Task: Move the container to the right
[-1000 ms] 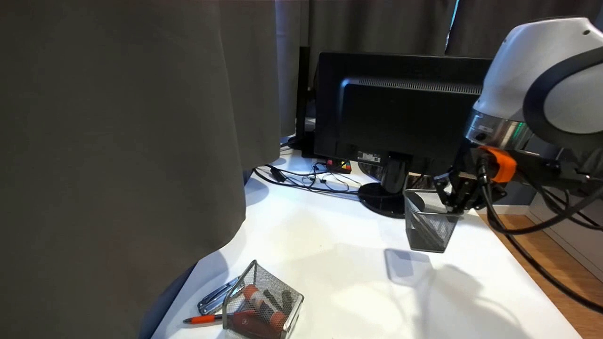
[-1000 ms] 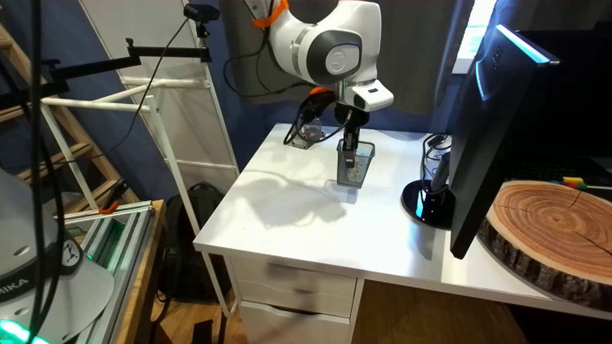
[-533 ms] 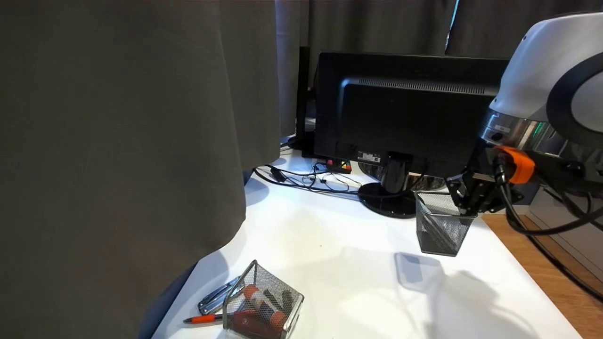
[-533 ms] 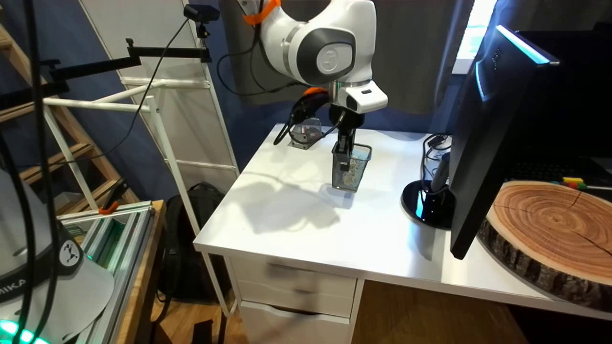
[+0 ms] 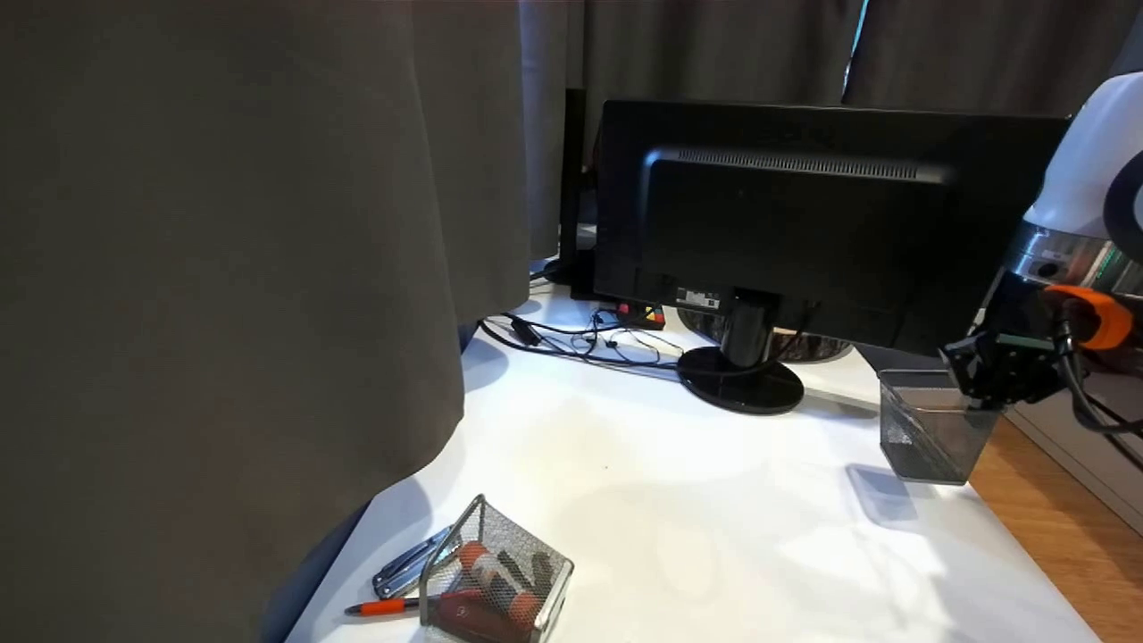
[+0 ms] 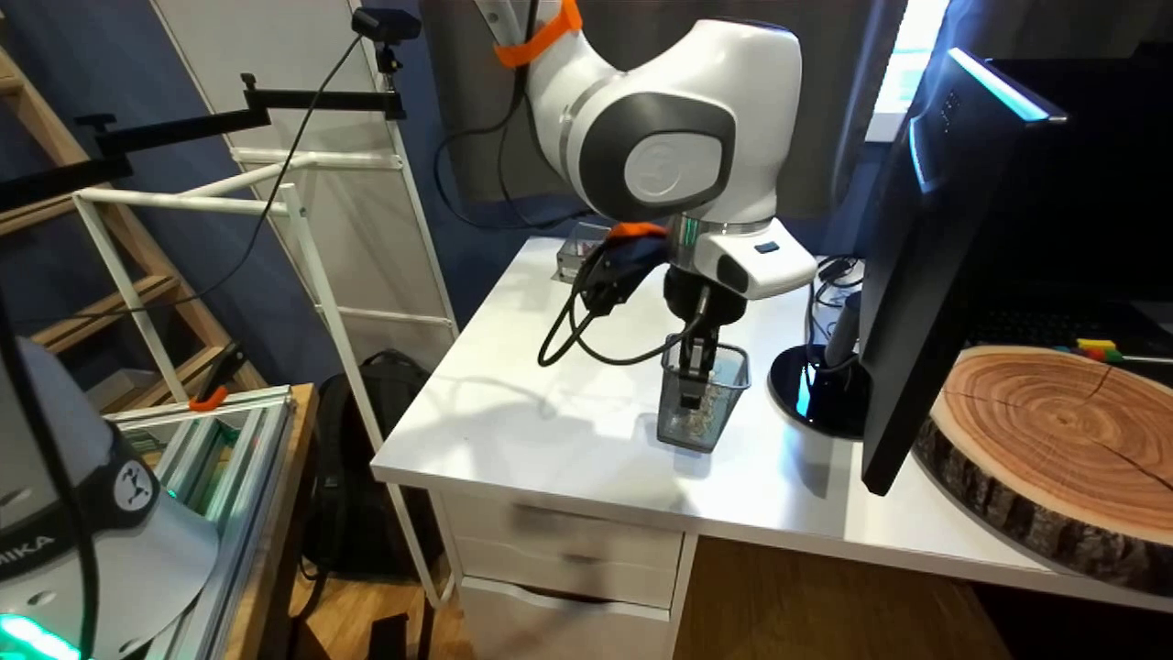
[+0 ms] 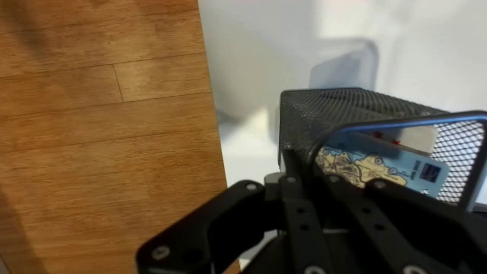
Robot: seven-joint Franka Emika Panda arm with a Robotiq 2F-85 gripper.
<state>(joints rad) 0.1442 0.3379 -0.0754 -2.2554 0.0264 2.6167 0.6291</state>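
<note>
End effector (image 6: 695,390) is clamped on the mesh container (image 5: 929,446), now farther right of the monitor stand (image 5: 746,353) in an exterior view; I'd guess only set-down remains.

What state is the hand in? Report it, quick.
Hand: closed, holding the mesh container by one side.
</note>
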